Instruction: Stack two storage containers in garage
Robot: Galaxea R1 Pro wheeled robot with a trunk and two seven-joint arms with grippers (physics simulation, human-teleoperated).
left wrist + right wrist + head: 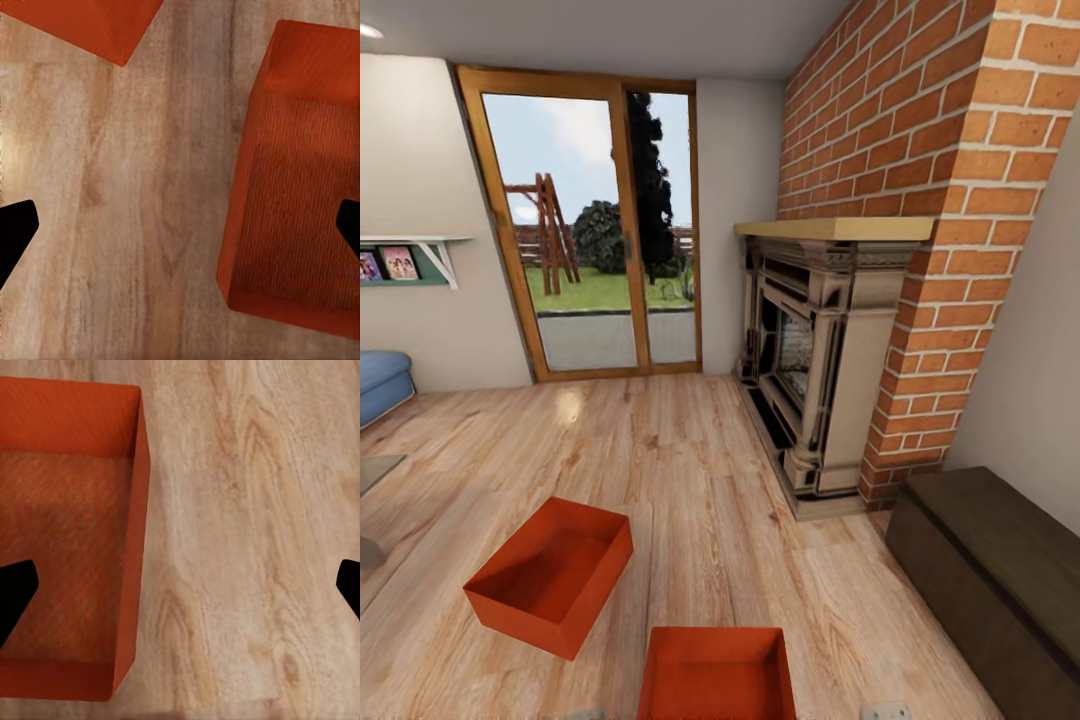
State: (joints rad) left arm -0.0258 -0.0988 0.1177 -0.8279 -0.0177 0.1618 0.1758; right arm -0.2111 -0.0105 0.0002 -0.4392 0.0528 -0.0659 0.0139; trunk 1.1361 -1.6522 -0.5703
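Head view, living room. Two storage containers, orange-red, lidless, both standing on the light wood-plank floor (690,470). The near container (717,672) sits square at the lower edge of the view; the far container (550,575) lies farther back to the left, turned at an angle, the two apart. One brick fireplace (815,370) stands against the right wall under a pale mantel shelf. One dark brown bench chest (995,575) sits along the right wall, near the fireplace's base. One wood-framed glass door (595,235) at the far wall. One blue sofa (380,385) at the left edge. One wall shelf (410,260) with two small pictures.

Left wrist view. Left gripper (180,232): dark fingertips at opposite edges of the picture, spread wide, empty, one above bare planks, the other over a container's open interior. One container to one side, a corner of the second at the edge.

Right wrist view. Right gripper (180,592): spread wide, empty. One fingertip shows over a container's open interior, the other over planks.
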